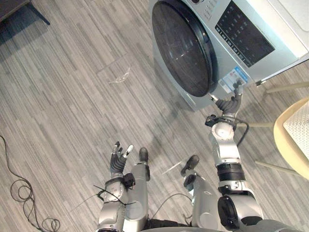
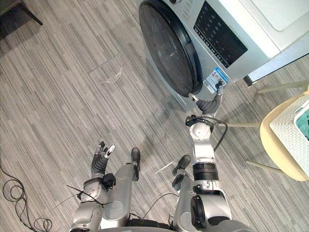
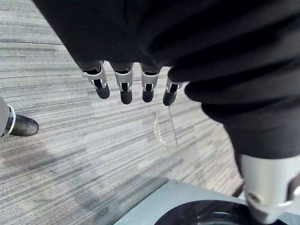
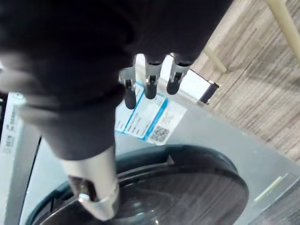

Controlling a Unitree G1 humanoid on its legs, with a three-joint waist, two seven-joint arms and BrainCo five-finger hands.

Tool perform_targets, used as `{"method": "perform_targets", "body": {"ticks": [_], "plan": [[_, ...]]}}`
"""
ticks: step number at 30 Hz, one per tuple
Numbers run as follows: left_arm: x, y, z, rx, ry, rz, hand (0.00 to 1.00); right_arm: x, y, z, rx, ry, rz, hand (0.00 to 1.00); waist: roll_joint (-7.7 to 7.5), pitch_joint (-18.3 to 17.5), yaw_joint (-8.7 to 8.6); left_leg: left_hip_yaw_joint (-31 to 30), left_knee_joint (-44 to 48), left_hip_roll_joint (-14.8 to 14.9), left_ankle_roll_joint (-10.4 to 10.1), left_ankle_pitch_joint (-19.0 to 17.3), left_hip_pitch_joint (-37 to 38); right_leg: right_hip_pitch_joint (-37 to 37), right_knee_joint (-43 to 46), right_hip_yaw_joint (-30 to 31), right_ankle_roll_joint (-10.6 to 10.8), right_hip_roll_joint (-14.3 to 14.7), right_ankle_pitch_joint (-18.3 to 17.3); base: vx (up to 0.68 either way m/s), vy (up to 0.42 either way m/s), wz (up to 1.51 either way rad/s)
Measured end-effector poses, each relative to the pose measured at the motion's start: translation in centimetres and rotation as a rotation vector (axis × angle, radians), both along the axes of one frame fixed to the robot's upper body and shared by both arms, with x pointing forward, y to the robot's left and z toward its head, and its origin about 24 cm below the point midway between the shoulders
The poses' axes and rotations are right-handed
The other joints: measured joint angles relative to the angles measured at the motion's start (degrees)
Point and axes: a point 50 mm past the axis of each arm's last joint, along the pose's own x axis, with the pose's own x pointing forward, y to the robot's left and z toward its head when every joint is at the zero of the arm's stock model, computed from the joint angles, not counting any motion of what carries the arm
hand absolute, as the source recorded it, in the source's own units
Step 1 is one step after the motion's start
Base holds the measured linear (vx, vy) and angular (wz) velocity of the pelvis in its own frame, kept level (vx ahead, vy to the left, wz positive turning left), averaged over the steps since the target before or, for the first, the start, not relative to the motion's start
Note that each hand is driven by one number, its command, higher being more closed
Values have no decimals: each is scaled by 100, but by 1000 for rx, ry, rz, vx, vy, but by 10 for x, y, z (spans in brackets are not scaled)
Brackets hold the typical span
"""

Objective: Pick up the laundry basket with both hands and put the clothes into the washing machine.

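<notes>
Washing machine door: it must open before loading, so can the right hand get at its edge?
Probably yes: the right hand hovers by the lower rim of the door, fingers straight, nothing between them.

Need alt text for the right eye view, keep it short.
The right robot hand is at the lower rim of the dark round door of the washing machine. The left robot hand hangs open over the floor; a white laundry basket sits on a beige chair, far right.

I record grey plank floor [image 1: 63, 106] throughout. Dark furniture [image 1: 9, 6] sits at upper left, clear tape [image 1: 120, 76] at upper centre, a cream chair [image 1: 279, 133] at the right edge.
</notes>
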Motion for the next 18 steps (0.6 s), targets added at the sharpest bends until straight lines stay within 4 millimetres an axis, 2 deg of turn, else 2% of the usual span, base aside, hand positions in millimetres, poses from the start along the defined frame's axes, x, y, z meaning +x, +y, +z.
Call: {"method": "perform_targets", "body": {"ticks": [4, 7, 11, 15, 18], "plan": [[4, -3, 0, -11, -6, -13, 0, 18, 6, 20, 120, -42, 51, 0, -1, 1, 33, -70, 1, -10, -26, 80, -75, 11, -14, -88, -11, 29, 14, 12, -6, 11], [4, -6, 0, -23, -7, -26, 0, 29, -1, 32, 166, -50, 61, 0, 0, 2, 157, -183, -41, 1, -81, 162, -157, 11, -105, -191, -54, 58, 81, -35, -15, 16], [4, -8, 0, -38, -14, -38, 0, 50, -19, 73, 233, -114, 111, 0, 25, 74, 311, -329, -294, -7, -125, 390, -319, -14, -367, -392, -136, 145, 216, -85, -11, 20], [4, -5, 0, -55, -15, -34, 0, 57, -21, 85, 318, -147, 181, 0, 13, 83, 316, -404, -412, -3, -137, 529, -461, -110, -481, -463, -192, 204, 325, -95, -13, 8], [5, -7, -1, -57, -14, -65, 0, 61, -29, 88, 394, -154, 316, 0, 11, 84, 310, -449, -556, 6, -161, 617, -479, -118, -605, -492, -244, 257, 408, -108, -7, 0]]}}
